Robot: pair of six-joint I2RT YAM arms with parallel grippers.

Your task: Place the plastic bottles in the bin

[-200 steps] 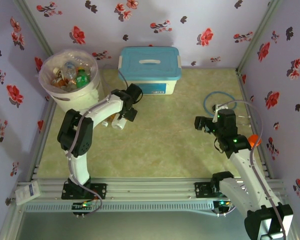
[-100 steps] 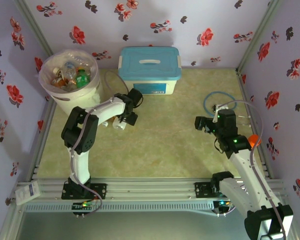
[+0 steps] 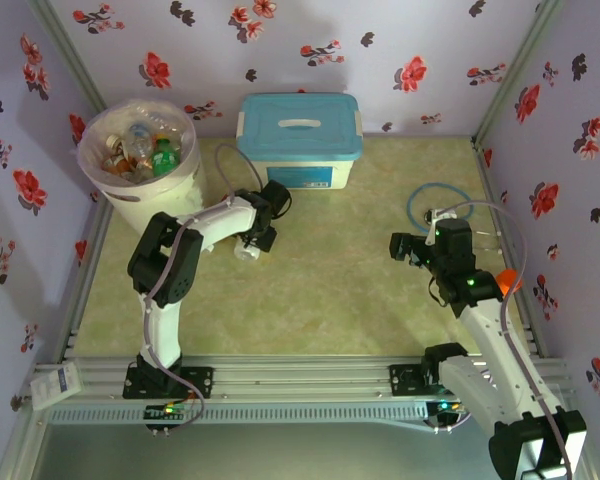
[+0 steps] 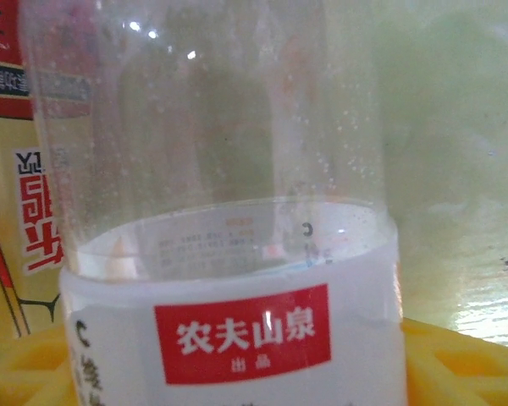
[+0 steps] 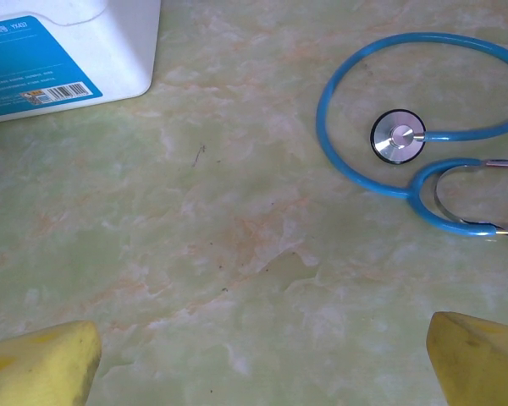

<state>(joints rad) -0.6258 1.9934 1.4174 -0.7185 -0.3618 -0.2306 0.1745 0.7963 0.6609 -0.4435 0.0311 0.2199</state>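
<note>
Pickup of one clear bottle [image 4: 229,254] is in hand: left tool [image 3: 256,238] straddles it on the worktop, near the bin [image 3: 150,205] in the back-left corner; whether clamped, I cannot tell. Right tool [image 3: 396,246] stands apart, empty. Next needs firm grip, then lift.

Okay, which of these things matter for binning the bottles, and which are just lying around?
Job: clear red-labelled bottle, bottles already binned, white bin.
Lying about: blue-lidded box, blue stethoscope, orange object.
</note>
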